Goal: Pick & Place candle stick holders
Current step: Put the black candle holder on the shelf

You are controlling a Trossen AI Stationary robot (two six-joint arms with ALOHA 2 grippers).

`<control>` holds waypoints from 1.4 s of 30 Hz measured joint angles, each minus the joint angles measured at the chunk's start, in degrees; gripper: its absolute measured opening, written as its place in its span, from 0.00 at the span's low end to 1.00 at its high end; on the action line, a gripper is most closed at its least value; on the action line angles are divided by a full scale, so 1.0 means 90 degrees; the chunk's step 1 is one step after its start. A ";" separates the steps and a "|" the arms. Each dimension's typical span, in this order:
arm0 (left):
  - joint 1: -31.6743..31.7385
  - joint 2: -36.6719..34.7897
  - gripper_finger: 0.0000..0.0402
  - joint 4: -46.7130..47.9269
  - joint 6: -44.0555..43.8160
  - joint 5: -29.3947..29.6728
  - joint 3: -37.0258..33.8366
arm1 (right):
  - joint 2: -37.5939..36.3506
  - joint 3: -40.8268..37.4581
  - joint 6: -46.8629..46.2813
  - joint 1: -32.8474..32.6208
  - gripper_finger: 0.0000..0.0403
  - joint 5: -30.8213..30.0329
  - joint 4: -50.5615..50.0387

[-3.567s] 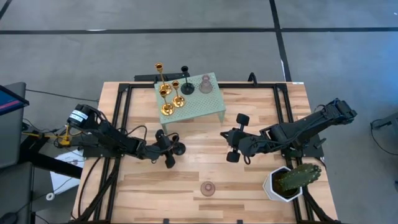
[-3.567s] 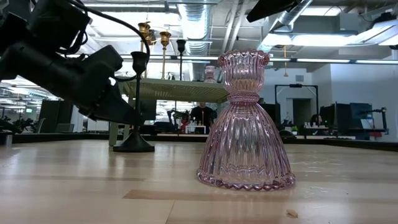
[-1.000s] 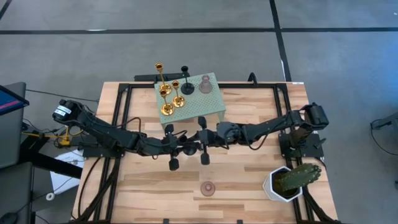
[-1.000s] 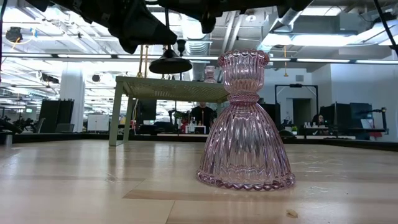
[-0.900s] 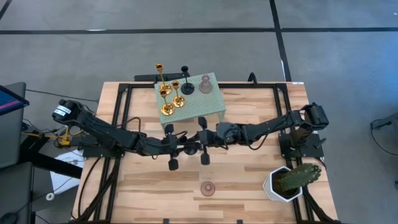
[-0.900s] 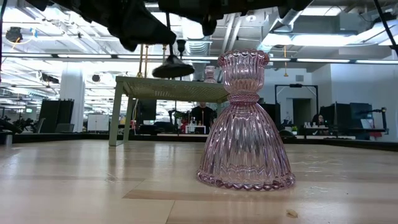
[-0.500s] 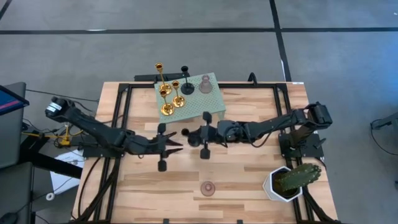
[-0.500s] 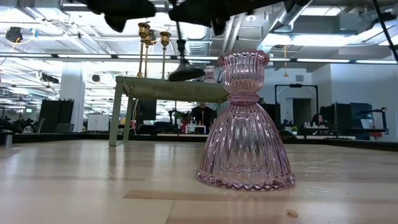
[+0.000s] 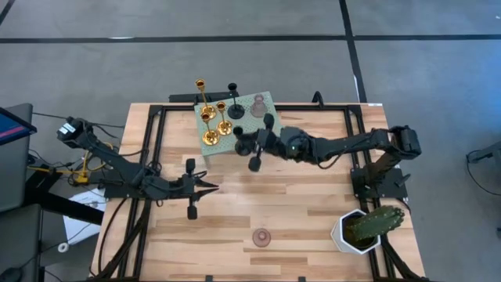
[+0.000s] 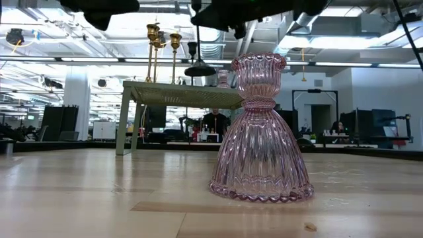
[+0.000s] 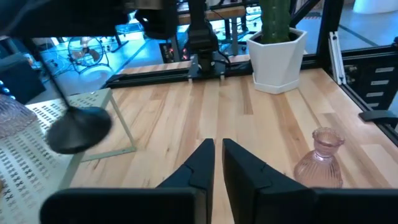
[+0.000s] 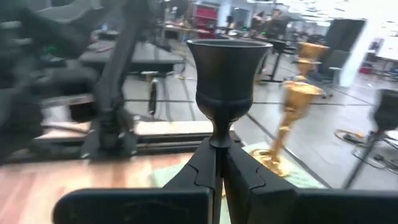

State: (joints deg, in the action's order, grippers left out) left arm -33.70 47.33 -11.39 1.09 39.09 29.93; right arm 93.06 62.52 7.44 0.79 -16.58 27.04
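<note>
right hand [image 9: 252, 149]: I have it clenched on the stem of the black holder [image 12: 224, 81], carried in the air at the front edge of the green stand [image 9: 262, 133]
axis: holder upright, cup above the fingers, round base [image 10: 199, 70] hanging level with the stand top
bearing: gold holders [image 9: 211, 117] just beyond, free mesh beside them
left hand [image 9: 215, 186]: nearly closed on nothing, high over the worktop [image 9: 313, 227], farther off
pink glass holder [image 9: 261, 237]: on the worktop, near edge

Overhead camera straight down, low camera at table level — both share pink glass holder [image 9: 261, 237] near 6 o'clock, wrist cameras forward.
</note>
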 joint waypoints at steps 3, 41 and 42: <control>-0.0084 0.0000 0.06 -0.0013 -0.0001 0.0033 0.0000 | 0.0002 0.0000 -0.0154 0.0318 0.00 0.0044 0.0216; -0.0142 0.0002 0.01 -0.0067 -0.0003 0.0035 0.0000 | 0.0812 0.0012 -0.1135 0.1659 0.00 0.0882 0.0985; -0.0142 0.0002 0.01 -0.0069 -0.0003 0.0037 0.0000 | 0.0778 0.0010 -0.1081 0.1659 0.00 0.0879 0.0941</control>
State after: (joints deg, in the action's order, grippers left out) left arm -34.98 47.35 -12.01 1.06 39.42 29.93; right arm 100.06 62.61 -2.29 15.73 -8.67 35.51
